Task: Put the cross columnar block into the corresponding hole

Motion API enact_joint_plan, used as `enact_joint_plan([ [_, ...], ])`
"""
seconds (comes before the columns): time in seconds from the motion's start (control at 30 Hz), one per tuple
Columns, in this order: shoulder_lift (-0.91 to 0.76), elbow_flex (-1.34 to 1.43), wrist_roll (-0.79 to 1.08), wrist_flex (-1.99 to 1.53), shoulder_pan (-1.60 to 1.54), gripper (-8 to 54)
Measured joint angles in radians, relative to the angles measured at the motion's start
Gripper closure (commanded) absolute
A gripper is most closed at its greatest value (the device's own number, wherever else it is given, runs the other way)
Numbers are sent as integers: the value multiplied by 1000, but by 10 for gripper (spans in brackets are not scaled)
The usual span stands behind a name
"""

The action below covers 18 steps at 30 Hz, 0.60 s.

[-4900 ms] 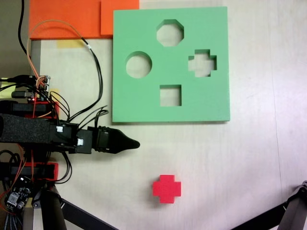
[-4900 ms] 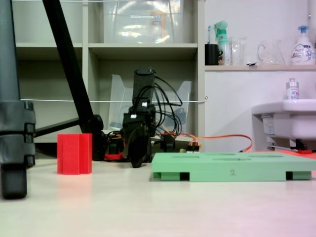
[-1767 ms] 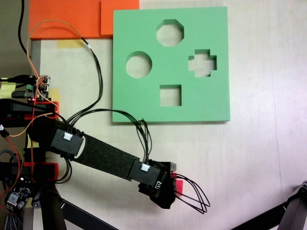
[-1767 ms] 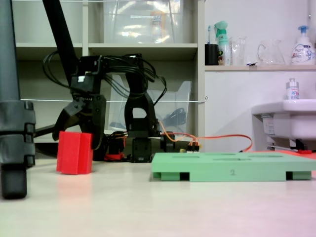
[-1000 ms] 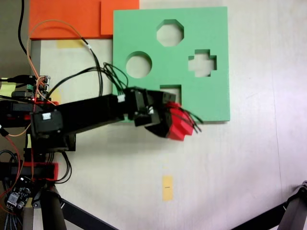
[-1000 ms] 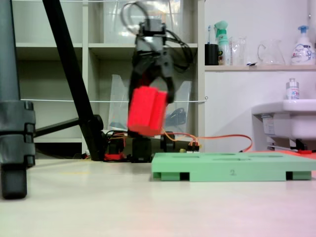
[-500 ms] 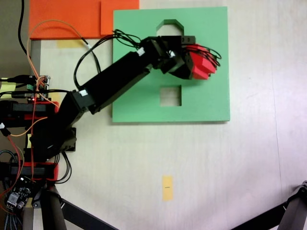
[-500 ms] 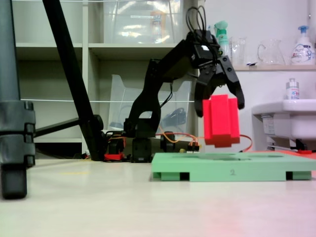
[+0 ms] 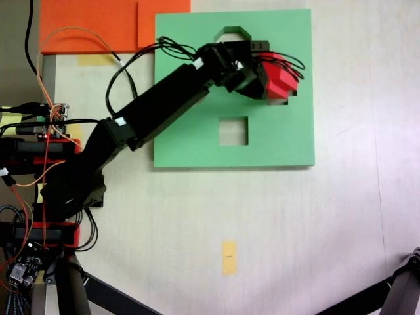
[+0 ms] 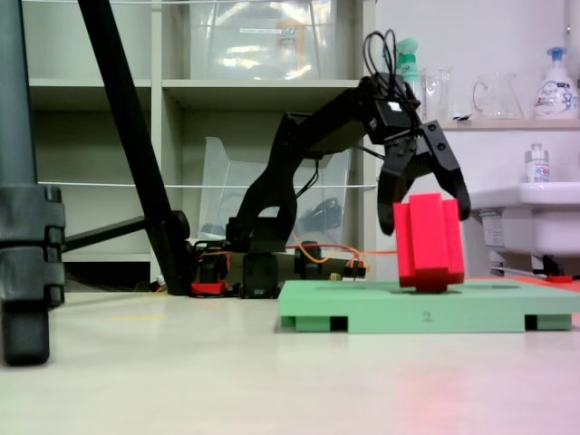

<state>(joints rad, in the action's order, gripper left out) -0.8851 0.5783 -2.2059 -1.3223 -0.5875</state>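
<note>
Here, in a fixed view from above, the gripper (image 9: 279, 77) clamps the red block (image 9: 281, 79) over the board (image 9: 282, 138), partly covering the cross hole. In a fixed view from the side, the block (image 10: 428, 240) stands nearly upright, its bottom at the board's (image 10: 426, 317) top surface, jaws gripping its upper part.

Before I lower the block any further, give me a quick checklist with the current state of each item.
1. Grip: gripper shut on the block near its top. Ok.
2. Block over the board, at the cross hole's spot in the top-down fixed view. Ok.
3. Cross arms lined up with the hole: hole partly hidden under block and gripper. Cannot tell.
4. Block upright: leans slightly in the side fixed view. Not ok.
5. Depth: bottom of the block at board-top level; whether it has entered is unclear. Cannot tell.
6. Square hole clear of the block. Ok.
</note>
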Motion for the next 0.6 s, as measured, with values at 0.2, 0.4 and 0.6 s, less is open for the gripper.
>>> enact_joint_plan([
  [0.2,6,-3,5,6,-6,236],
  [0.4,3,-6,46,-14,-6,236],
  [0.6,-31,-8,89,-140,-11,236],
])
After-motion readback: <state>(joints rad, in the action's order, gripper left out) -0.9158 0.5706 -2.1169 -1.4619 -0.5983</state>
